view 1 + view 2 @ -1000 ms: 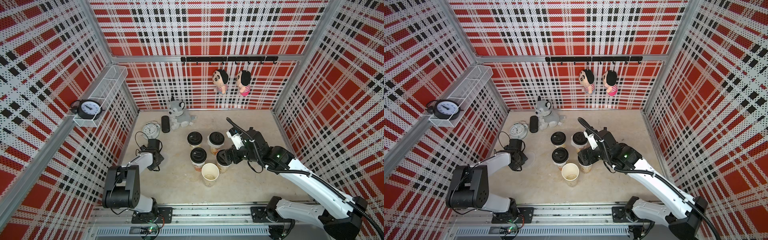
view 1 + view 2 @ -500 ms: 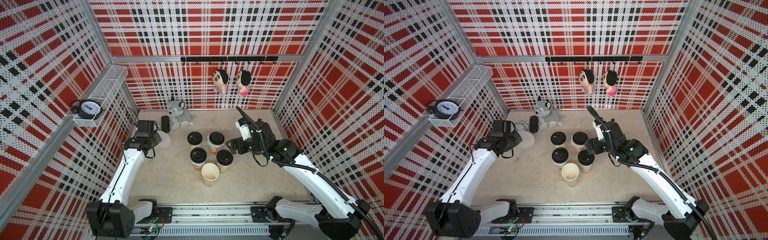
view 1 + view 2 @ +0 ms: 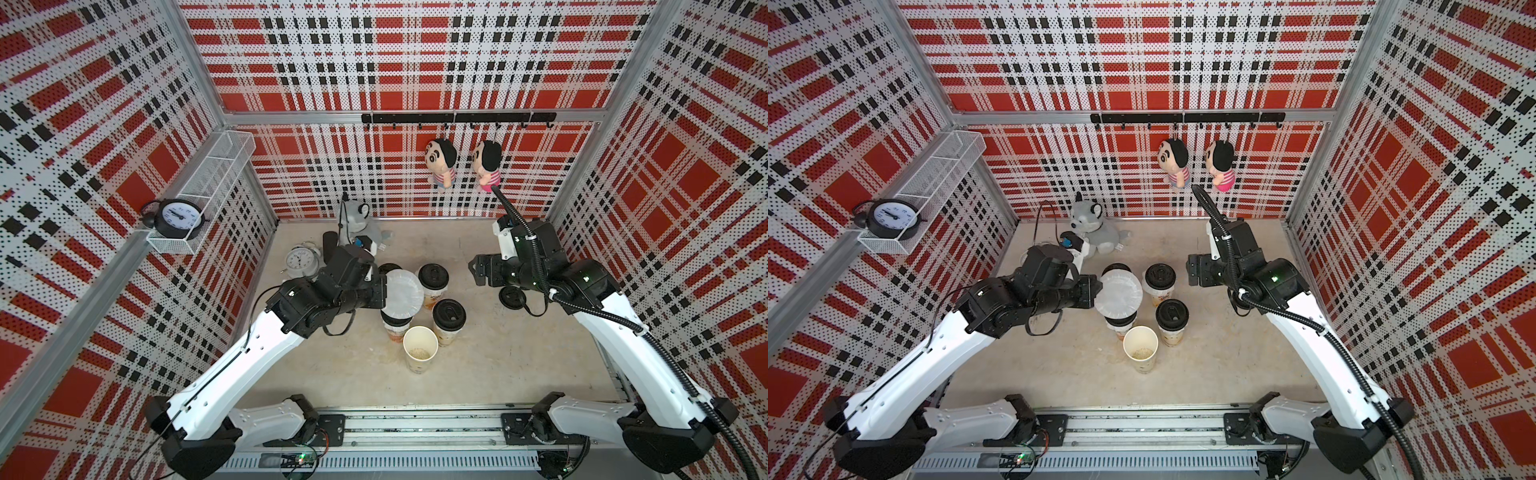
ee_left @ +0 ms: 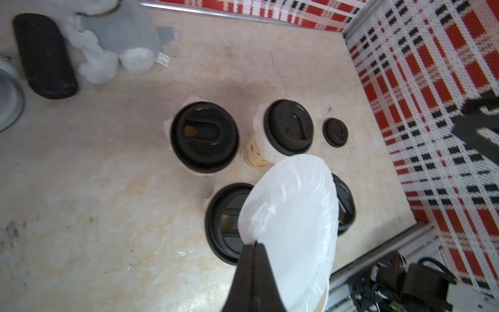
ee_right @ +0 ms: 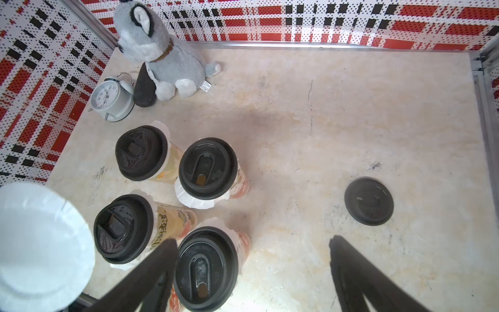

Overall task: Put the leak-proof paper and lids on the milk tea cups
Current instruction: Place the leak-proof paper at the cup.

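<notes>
Leak-proof paper [image 3: 401, 293], thin whitish round film sheet, hangs mid-frame, partly hiding two black-lidded white paper milk tea cups [image 3: 395, 331], rim pinched in the closed left gripper [image 3: 385, 291]; right gripper [image 3: 473, 270] hovers right of them, jaws wide, empty.

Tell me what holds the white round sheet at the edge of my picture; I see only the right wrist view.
Observer: The left gripper is shut on the rim of that thin translucent white round paper sheet.
Operator: Report any cup my view misses.
Observer: A fifth tall white paper cup with orange print stands lidless in front of the four black-lidded paper cups in both top views.
Operator: Place the sheet against it.
Observer: In a top view the sheet hangs over the lidded cups, not over the open cup's mouth.
</notes>
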### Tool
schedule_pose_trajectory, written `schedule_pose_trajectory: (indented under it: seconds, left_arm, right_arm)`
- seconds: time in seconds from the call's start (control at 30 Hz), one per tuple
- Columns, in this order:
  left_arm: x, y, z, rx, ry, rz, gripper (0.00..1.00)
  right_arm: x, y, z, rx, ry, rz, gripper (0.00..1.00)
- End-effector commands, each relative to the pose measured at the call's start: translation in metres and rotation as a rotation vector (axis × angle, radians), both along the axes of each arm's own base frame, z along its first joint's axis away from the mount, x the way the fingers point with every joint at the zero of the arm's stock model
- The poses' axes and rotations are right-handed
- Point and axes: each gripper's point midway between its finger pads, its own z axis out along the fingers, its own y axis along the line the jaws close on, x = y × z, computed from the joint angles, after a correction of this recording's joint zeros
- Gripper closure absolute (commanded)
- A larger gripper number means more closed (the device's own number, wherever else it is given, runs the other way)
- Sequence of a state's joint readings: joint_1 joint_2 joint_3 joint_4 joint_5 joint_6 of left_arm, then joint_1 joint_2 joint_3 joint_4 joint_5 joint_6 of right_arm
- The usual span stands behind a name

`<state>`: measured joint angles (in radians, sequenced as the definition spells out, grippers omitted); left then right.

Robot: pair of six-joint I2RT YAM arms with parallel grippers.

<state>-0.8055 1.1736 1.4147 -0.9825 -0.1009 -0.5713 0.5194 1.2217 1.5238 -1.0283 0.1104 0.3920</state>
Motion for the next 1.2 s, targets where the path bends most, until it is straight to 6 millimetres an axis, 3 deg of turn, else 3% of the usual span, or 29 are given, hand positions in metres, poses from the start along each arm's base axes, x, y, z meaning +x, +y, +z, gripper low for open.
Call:
schedule_pose_trajectory:
  seconds: [0.0, 0.17, 0.33, 0.5, 1.17]
  left_arm:
    - [-0.022, -0.022, -0.004, -0.009, 0.046, -0.078, 1.00]
    - [-0.050, -0.048, -0.032, 0.005, 0.114, -0.169, 1.00]
    - [-0.060, -0.049, -0.076, 0.079, 0.189, -0.174, 1.00]
    - [-0.060, -0.049, -0.098, 0.103, 0.214, -0.163, 1.00]
    - [-0.038, -0.038, -0.097, 0.103, 0.181, -0.098, 1.00]
  right_arm:
    - [-0.003, -0.011, -0.005, -0.027, 0.039, -0.034, 0.09]
    - [-0.003, -0.008, -0.013, -0.038, 0.069, -0.020, 0.10]
    - [-0.001, -0.005, -0.019, -0.050, 0.084, -0.004, 0.10]
    - [0.000, -0.003, -0.023, -0.050, 0.088, 0.006, 0.10]
    - [0.001, 0.000, -0.031, -0.032, 0.095, 0.021, 0.09]
